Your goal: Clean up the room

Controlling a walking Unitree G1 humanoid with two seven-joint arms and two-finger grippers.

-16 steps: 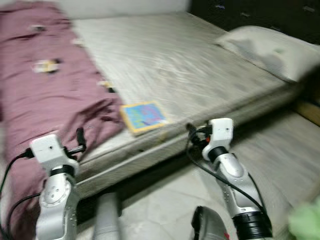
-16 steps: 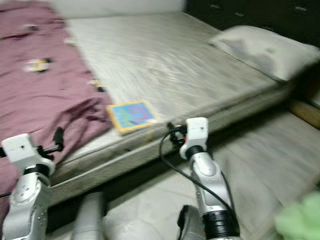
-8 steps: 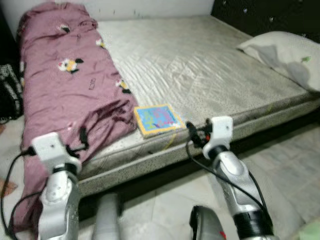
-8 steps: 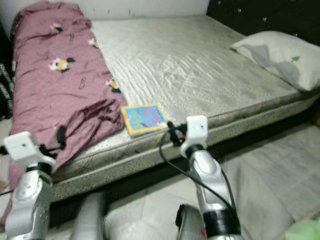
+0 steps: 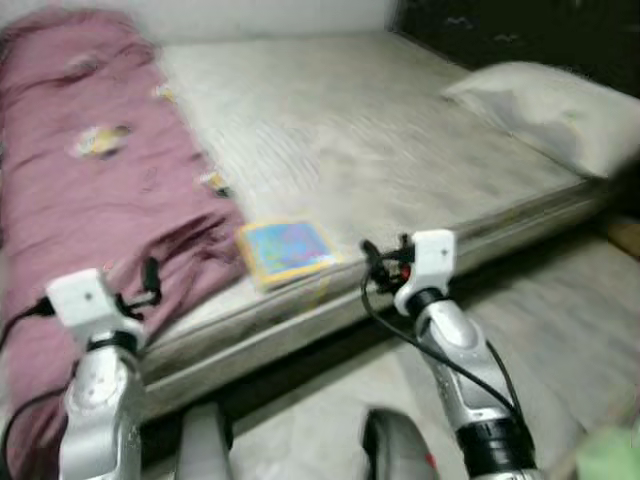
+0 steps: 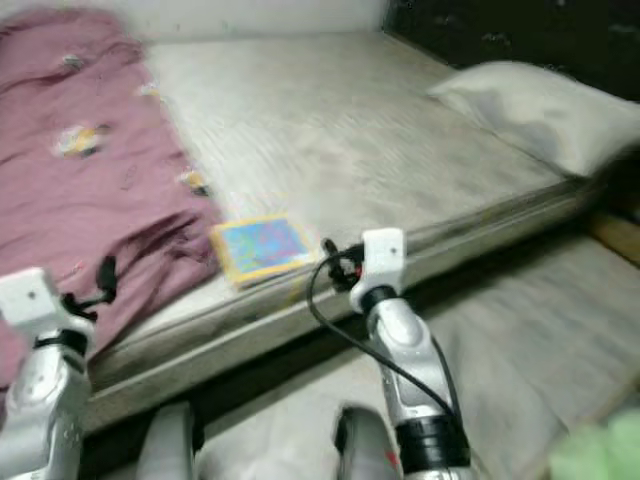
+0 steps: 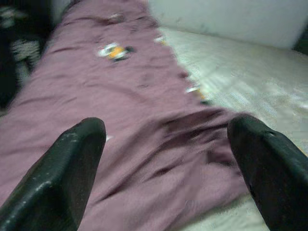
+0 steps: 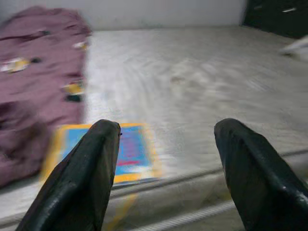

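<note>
A bare grey mattress [image 5: 350, 150] lies ahead, with a maroon cartoon-animal blanket [image 5: 90, 190] heaped along its left side. A yellow-edged blue book [image 5: 285, 250] lies near the mattress's front edge, beside the blanket. My right gripper [image 8: 163, 178] stands open, held level just short of the bed edge, with the book [image 8: 120, 151] ahead of its fingers. My left gripper [image 7: 163, 173] is open too and faces the blanket [image 7: 110, 106]. Neither holds anything. Both arms [image 5: 440, 320] are raised in front of me.
A pale pillow [image 5: 550, 115] lies at the bed's right end against a dark headboard [image 5: 520, 35]. Pale floor and a grey mat [image 5: 590, 300] lie to the right of the bed. Something green [image 5: 610, 455] is at the lower right corner.
The whole picture has shifted and blurred, so the camera moved. The arms keep their raised pose and nothing on the bed has moved.
</note>
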